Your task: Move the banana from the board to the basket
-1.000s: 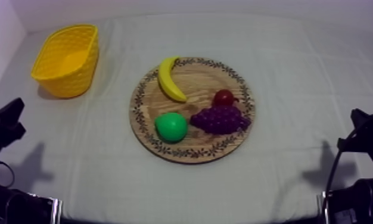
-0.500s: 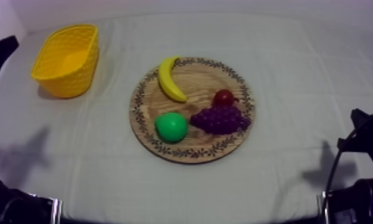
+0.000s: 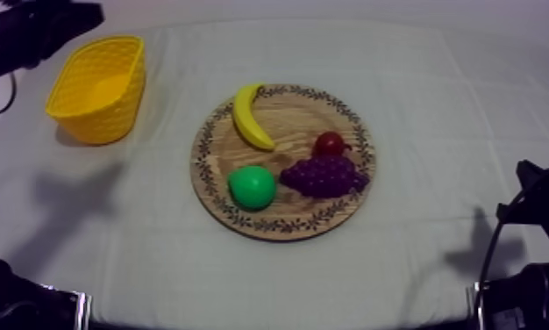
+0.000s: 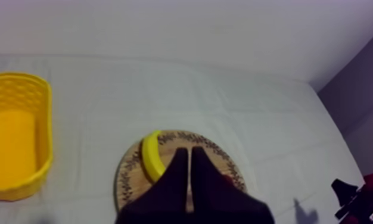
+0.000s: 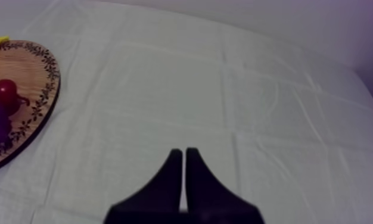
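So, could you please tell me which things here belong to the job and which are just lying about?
Job: banana, board, basket.
Lying about: pear, grapes, small red fruit.

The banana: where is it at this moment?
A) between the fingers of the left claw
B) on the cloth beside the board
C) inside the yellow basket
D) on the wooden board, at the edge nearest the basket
D: the banana lies on the wooden board along its rim, apart from the yellow basket.
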Robot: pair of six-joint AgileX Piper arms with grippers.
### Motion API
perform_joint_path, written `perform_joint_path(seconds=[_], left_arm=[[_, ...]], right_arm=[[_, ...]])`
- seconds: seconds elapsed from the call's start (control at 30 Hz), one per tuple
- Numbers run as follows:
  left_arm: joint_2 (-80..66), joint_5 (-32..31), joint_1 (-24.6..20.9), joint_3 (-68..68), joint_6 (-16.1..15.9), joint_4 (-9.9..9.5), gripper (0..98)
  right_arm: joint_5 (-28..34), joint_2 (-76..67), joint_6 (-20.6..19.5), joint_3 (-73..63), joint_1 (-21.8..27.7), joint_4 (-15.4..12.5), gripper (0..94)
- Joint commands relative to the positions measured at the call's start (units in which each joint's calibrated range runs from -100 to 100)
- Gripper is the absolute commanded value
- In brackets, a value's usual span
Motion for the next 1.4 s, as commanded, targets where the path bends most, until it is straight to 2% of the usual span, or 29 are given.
perform_joint_path(seconds=[0.0, 0.23, 0.43, 0.63, 0.8, 1.03, 1.27, 1.37], left_arm=[[6.9, 0.1, 0.8, -3.0, 1.5, -0.10, 0.2], [19.7, 1.9, 1.6, -9.4, 4.2, -0.07, 0.2], [28.9, 7.4, 2.2, -16.7, 6.6, -0.11, 3.0], [36.7, 9.8, 2.4, -22.2, 5.3, 1.55, 4.9], [42.0, 14.7, 1.6, -26.5, 5.4, 2.41, 9.9], [46.9, 20.3, -0.3, -28.4, 1.0, 4.33, 15.7], [48.3, 19.8, -0.3, -25.0, -2.7, 7.34, 17.1], [48.5, 19.3, -0.3, -23.9, -4.3, 9.35, 18.8]], right_arm=[[0.0, 0.0, 0.0, 0.0, 0.0, 0.0, 0.3], [0.0, 0.0, 0.0, 0.0, 0.0, 0.0, 0.3], [0.0, 0.0, 0.0, 0.0, 0.0, 0.0, 0.3], [0.0, 0.0, 0.0, 0.0, 0.0, 0.0, 0.3], [0.0, 0.0, 0.0, 0.0, 0.0, 0.0, 0.3], [0.0, 0.0, 0.0, 0.0, 0.0, 0.0, 0.3], [0.0, 0.0, 0.0, 0.0, 0.0, 0.0, 0.3], [0.0, 0.0, 0.0, 0.0, 0.0, 0.0, 0.3]])
